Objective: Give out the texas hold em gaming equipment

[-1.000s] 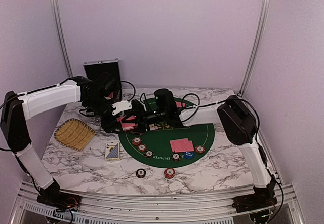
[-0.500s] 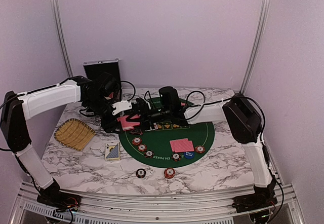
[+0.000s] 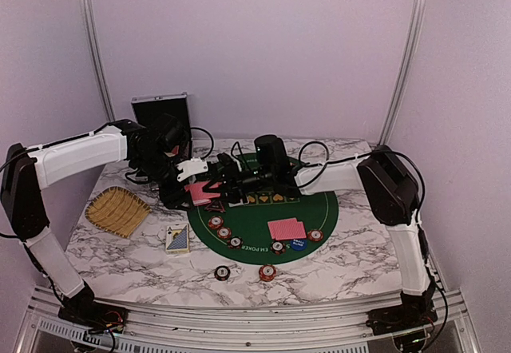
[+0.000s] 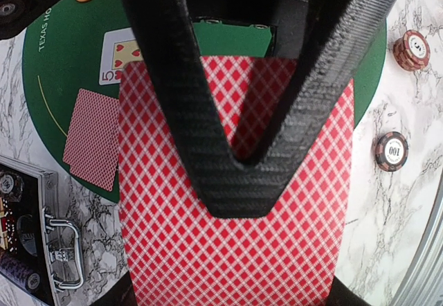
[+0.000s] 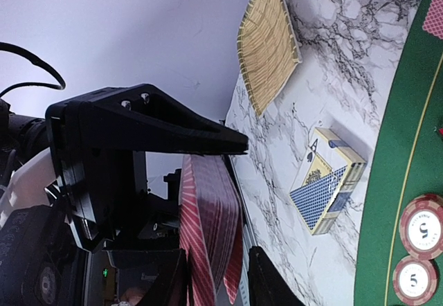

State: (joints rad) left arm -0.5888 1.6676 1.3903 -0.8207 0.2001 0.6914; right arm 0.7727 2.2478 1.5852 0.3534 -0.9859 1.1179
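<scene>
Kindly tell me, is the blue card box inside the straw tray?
No, the card box lies on the marble tabletop, beside the tray.

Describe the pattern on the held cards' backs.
Cards: red with white diamond lattice; clearest in left wrist view.

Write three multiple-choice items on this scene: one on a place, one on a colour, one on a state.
1. Where is the blue box?
A on the marble between tray and mat
B on the mat
C on top of the tray

2. What colour are the backs of the deck in the left gripper?
A green
B red
C black

3. The left gripper is:
A open and empty
B open above the mat
C shut on the deck

Answers:
1 A, the top view shows the blue box on bare marble, clear of both.
2 B, the left wrist view shows a red lattice pattern.
3 C, its fingers clamp the deck.
</scene>
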